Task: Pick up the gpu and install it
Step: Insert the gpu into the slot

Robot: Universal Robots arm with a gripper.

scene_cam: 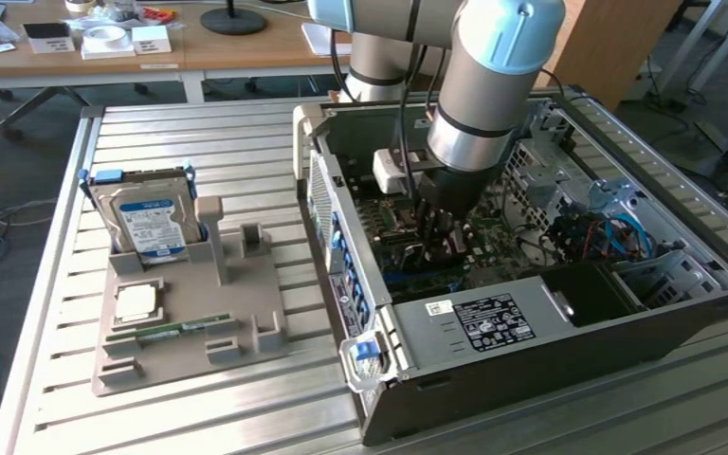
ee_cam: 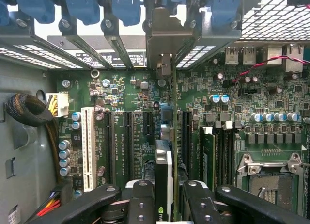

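Observation:
The gpu (ee_cam: 163,168) stands edge-on between my fingers (ee_cam: 140,197), a thin dark card with a green logo on its near edge. My gripper (ee_cam: 167,200) is shut on it. The card hangs upright over the green motherboard (ee_cam: 126,88), between the black expansion slots (ee_cam: 128,141). Its metal bracket (ee_cam: 167,35) reaches the row of rear slot openings. In the exterior view my gripper (scene_cam: 444,248) is deep inside the open computer case (scene_cam: 529,322), low over the board.
A black cable bundle (ee_cam: 26,110), a white slot (ee_cam: 88,149), a memory module (ee_cam: 208,156) and the processor socket (ee_cam: 271,178) flank the card. Outside the case, a grey fixture (scene_cam: 187,355) holds a hard drive (scene_cam: 149,223), a processor (scene_cam: 136,301) and a memory stick (scene_cam: 174,330).

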